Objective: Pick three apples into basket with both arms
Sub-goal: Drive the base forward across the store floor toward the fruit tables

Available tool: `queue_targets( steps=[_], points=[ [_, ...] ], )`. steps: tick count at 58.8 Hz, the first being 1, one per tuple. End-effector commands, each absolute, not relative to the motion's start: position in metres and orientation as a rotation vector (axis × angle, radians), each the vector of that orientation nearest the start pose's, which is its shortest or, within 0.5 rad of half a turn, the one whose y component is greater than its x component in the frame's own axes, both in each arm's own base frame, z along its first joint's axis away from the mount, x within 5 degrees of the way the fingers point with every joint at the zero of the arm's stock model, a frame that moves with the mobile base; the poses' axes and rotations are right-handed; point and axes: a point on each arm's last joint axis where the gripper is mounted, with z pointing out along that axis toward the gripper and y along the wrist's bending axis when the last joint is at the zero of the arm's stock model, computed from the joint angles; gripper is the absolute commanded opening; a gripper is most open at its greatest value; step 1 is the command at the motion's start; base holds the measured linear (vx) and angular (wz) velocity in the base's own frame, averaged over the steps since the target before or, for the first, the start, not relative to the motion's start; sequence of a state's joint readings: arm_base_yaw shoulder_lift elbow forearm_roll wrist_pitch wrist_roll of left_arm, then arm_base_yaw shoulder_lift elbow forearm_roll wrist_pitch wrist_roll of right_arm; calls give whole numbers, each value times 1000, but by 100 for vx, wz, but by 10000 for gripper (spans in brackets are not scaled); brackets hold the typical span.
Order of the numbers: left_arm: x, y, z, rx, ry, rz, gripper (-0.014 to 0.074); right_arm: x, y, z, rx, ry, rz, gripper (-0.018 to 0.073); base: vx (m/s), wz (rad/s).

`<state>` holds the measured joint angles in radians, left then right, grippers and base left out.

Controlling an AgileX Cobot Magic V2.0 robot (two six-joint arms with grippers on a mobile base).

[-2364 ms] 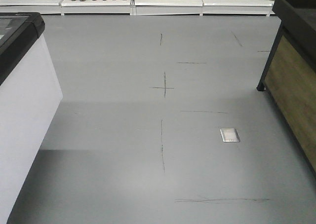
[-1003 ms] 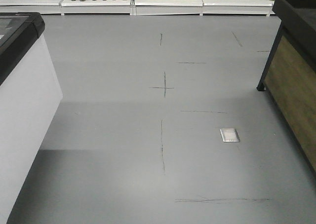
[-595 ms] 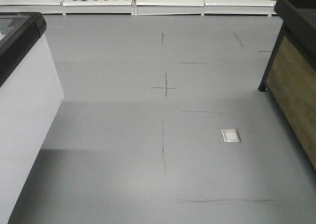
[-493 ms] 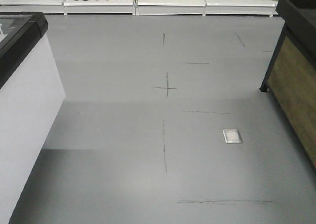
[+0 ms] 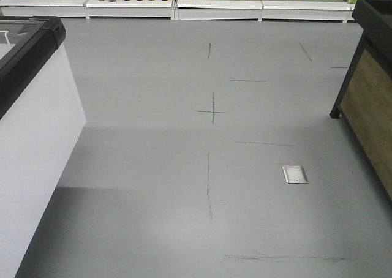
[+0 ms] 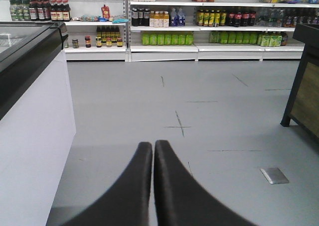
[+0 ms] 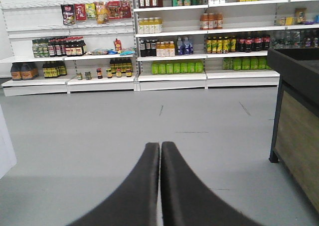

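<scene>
Our left end effector (image 6: 153,147) and right end effector (image 7: 160,147) are both closed, gripping nothing, over grey floor (image 5: 147,168); shelves (image 7: 169,75) stand at twelve o'clock. Where apples and basket lie, we cannot tell.

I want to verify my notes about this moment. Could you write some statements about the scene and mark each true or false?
1. The left gripper is shut, with nothing between its fingers. True.
2. An apple lies on the floor ahead. False: the floor shows only dark marks and a metal plate.
3. The right gripper is shut and empty. True.
4. The right gripper holds the basket. False: no basket is in view.
5. Green bottles stand on the lowest shelf. True.
</scene>
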<state>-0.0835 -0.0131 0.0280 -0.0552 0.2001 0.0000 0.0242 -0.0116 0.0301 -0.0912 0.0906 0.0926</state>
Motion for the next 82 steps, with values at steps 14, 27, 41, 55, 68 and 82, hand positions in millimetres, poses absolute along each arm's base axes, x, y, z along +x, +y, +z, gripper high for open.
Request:
queue_targets(
  steps=[14, 27, 41, 55, 68, 82],
  points=[
    [54, -5, 202, 25, 1591, -113, -6, 56, 1, 199, -22, 1518, 6, -8, 12, 2],
    [54, -5, 202, 25, 1591, -113, -6, 56, 1, 199, -22, 1518, 6, -8, 11, -2],
    [54, -5, 202, 25, 1591, -113, -6, 56, 1, 199, -22, 1519, 6, -8, 9, 11],
    [54, -5, 202, 25, 1591, -113, -6, 56, 1, 199, -22, 1519, 6, -8, 10, 15],
    [54, -5, 202, 25, 1591, -113, -6, 56, 1, 199, -22, 1519, 6, -8, 10, 7],
    [54, -5, 202, 25, 1591, -113, -6, 56, 1, 199, -22, 1519, 6, -8, 10, 0]
  ],
)
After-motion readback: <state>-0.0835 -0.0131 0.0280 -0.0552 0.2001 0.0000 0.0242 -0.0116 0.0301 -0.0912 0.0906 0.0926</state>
